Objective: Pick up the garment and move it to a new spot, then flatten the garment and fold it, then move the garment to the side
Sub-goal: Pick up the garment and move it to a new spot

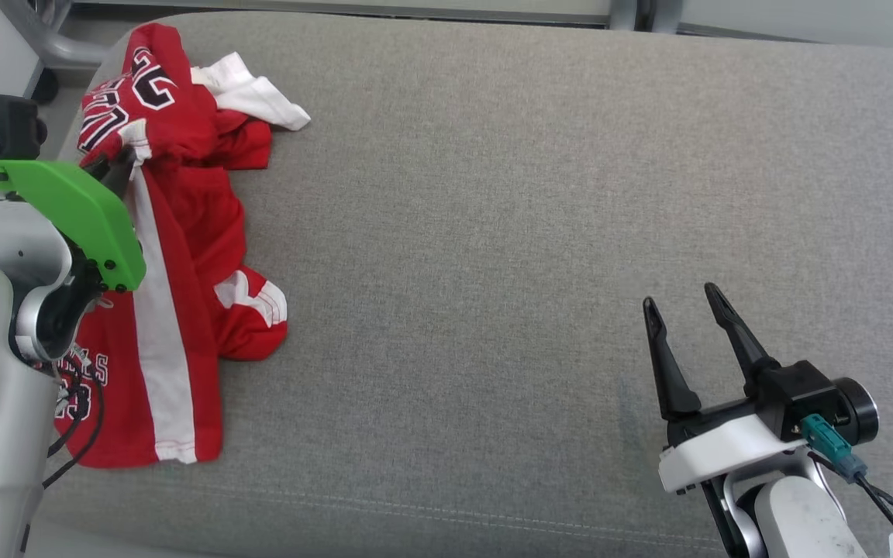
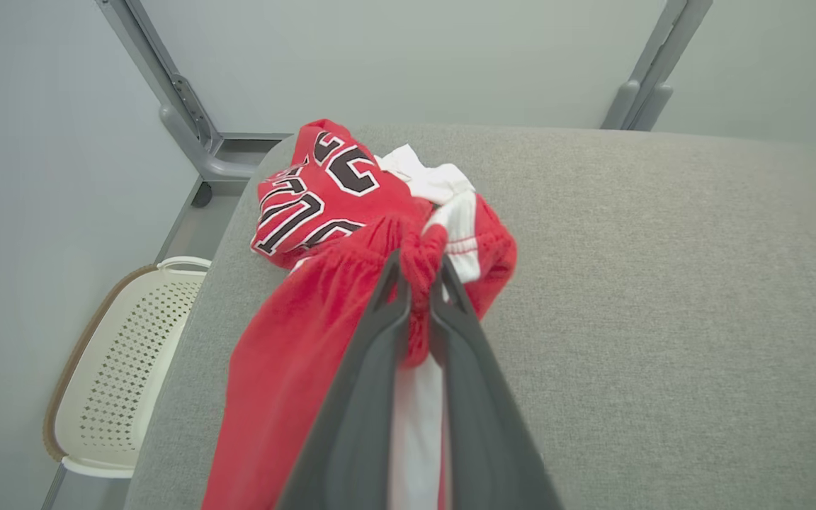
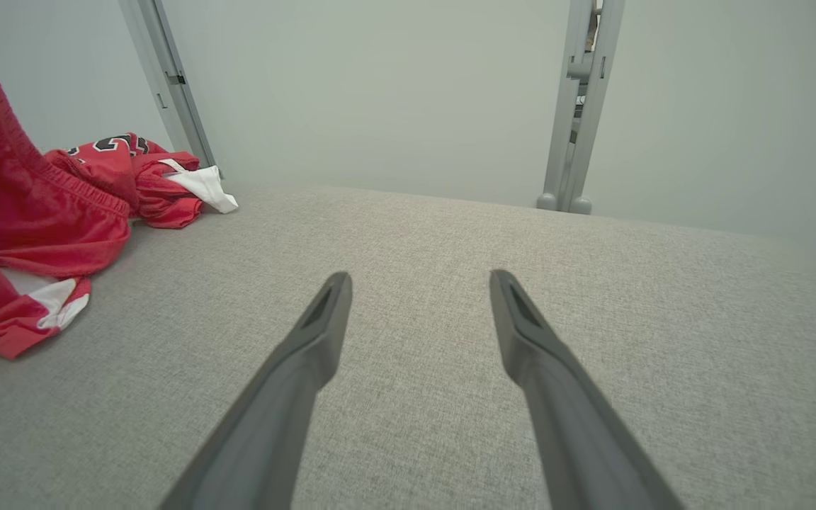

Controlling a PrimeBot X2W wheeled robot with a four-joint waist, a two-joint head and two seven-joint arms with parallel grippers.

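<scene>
The soft red-and-white sports garment point(image 1: 198, 225) looks light and limp; left gripper point(image 2: 419, 263) jaws pinch its gathered elastic hem, right gripper point(image 1: 680, 294) jaws stand open.

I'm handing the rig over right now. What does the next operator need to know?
Left hand: shut on a bunched red fold of the garment.
Right hand: open, nothing between its fingers, on the right side of the grey cushion.
Garment: crumpled at the cushion's left edge, one part pulled up by the grip.
Done: grasp only.
Left: carry it to a new spot, flatten, fold, move aside.
</scene>
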